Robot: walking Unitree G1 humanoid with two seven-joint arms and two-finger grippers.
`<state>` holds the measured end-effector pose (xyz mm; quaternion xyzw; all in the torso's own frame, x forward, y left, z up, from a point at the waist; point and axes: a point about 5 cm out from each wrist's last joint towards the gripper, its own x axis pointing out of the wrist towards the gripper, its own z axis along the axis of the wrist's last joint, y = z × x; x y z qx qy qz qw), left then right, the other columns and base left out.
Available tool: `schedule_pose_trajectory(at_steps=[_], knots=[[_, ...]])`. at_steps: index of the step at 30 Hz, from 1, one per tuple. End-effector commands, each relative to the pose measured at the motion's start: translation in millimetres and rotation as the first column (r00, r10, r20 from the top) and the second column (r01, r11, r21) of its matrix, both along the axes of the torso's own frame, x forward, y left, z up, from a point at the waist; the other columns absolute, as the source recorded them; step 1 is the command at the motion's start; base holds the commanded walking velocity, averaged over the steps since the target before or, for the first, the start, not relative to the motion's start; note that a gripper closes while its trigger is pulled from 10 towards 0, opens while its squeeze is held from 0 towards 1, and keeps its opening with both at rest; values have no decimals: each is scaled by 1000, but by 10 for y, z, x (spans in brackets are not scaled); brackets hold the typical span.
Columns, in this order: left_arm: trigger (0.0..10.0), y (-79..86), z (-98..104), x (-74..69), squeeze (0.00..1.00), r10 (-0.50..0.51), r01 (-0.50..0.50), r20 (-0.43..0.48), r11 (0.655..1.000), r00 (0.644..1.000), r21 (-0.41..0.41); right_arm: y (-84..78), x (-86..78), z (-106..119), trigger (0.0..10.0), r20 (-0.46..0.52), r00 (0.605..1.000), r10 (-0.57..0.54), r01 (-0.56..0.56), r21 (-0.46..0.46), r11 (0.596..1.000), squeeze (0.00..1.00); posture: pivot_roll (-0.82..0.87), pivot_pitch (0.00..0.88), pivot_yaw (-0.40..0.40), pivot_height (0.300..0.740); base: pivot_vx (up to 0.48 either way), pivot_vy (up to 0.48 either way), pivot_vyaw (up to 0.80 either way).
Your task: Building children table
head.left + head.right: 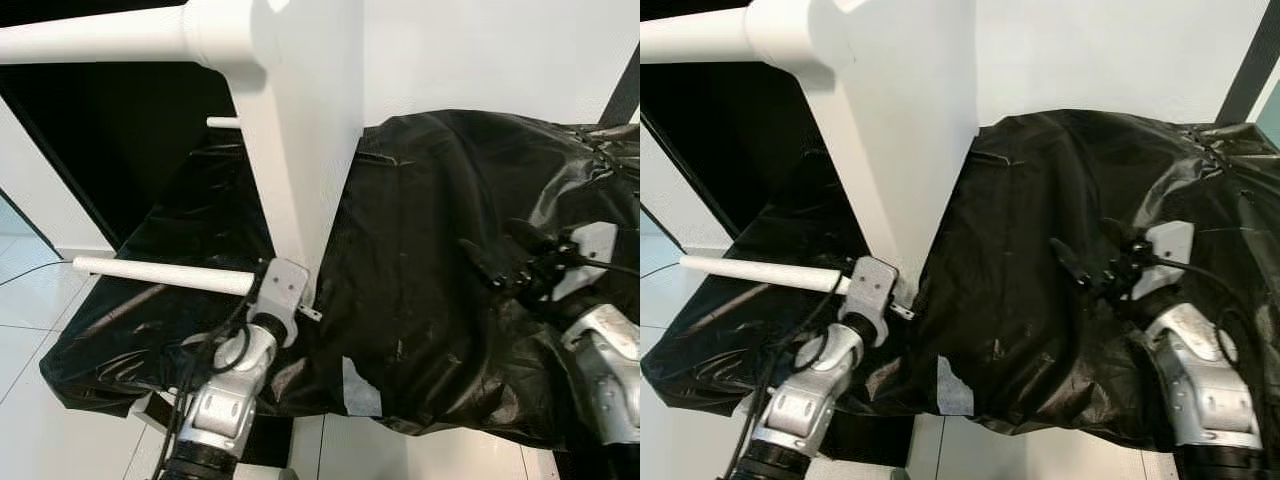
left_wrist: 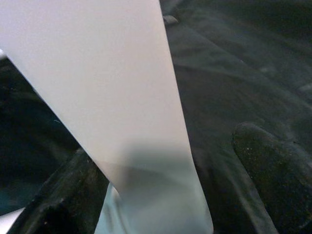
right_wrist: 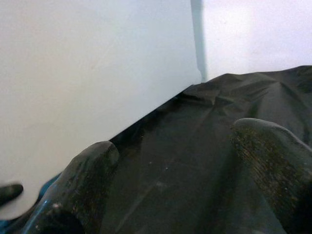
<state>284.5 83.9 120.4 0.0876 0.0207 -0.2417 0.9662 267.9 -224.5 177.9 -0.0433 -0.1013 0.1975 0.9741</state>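
white table panel point(image 1: 300, 130) standing on edge on black plastic sheet point(image 1: 430, 260), white legs point(image 1: 160, 275) sticking out left. left tool point(image 2: 161, 195) spread open, straddling panel's lower edge. right tool point(image 1: 1090, 265) open, empty, just above sheet. white tile floor point(image 1: 30, 300) and white wall point(image 1: 500, 50) around.

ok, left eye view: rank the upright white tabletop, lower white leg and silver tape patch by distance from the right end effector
1. Upright white tabletop, standing mid-cover.
2. Silver tape patch, on the black cover's front edge.
3. Lower white leg, far left.
Measured from the right end effector.
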Motion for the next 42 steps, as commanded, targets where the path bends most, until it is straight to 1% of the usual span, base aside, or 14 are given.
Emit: schedule_pose_trajectory(at_steps=[1,3,11,13,16,22,23,25,26,28,31,36,40,42], knots=[[10000,-28,-34,7,0,-14,14,-6,1000,1000,14,45,19,4,10000,10,1000,1,-1,-14,1000,0,-29,0,53,740,0,0,0],[10000,-14,7,57,0,22,-22,23,1000,999,0,173,42,-53,10000,16,1000,-23,23,2,1000,0,-28,0,54,740,0,0,0],[10000,2,53,150,0,68,-66,64,997,996,-41,402,48,-154,10000,-9,1000,12,-12,30,999,0,-15,0,46,740,0,0,0],[10000,-38,51,142,0,52,-48,64,997,997,-62,432,56,-170,10000,-15,1000,16,-15,36,999,0,-14,0,43,740,0,0,0],[10000,-75,36,117,0,36,-33,76,998,996,-47,454,60,-172,10000,-13,1000,16,-15,39,999,0,-14,0,42,740,0,0,0],[10000,-123,-13,19,0,-14,18,64,997,998,-71,498,57,-197,10000,-17,1000,17,-17,35,999,0,-14,0,38,740,0,0,0],[10000,-101,-31,-35,0,-35,40,66,996,997,-76,512,62,-201,10000,-17,1000,11,-10,36,999,0,-13,0,35,740,0,0,0],[10000,-60,-51,-59,0,-42,46,67,997,997,-63,527,69,-213,10000,-21,1000,2,-1,39,999,0,-11,0,34,740,0,0,0],[10000,-60,-51,-59,0,-42,46,67,997,997,-63,527,69,-213,10000,-21,1000,2,-1,39,999,0,-11,0,34,740,0,0,0],[10000,42,-52,-55,0,-33,36,68,998,997,-49,584,72,-272,10000,-36,999,5,-4,22,1000,0,2,0,25,740,0,0,0],[10000,68,-46,-50,0,-29,32,69,998,997,-47,592,77,-284,10000,-39,999,2,-1,22,1000,0,6,0,22,740,0,0,0],[10000,193,-8,-32,0,-34,36,92,999,995,-13,617,122,-306,10000,-53,998,-23,23,2,1000,0,11,0,15,740,0,0,0],[10000,253,28,-38,0,-48,50,97,999,994,-14,614,145,-337,10000,-68,997,-41,41,-14,999,0,20,0,8,740,0,0,0],[10000,312,87,-87,0,-88,88,114,996,990,0,587,183,-373,10000,-88,993,-80,77,-33,996,0,26,0,4,740,0,0,0]])
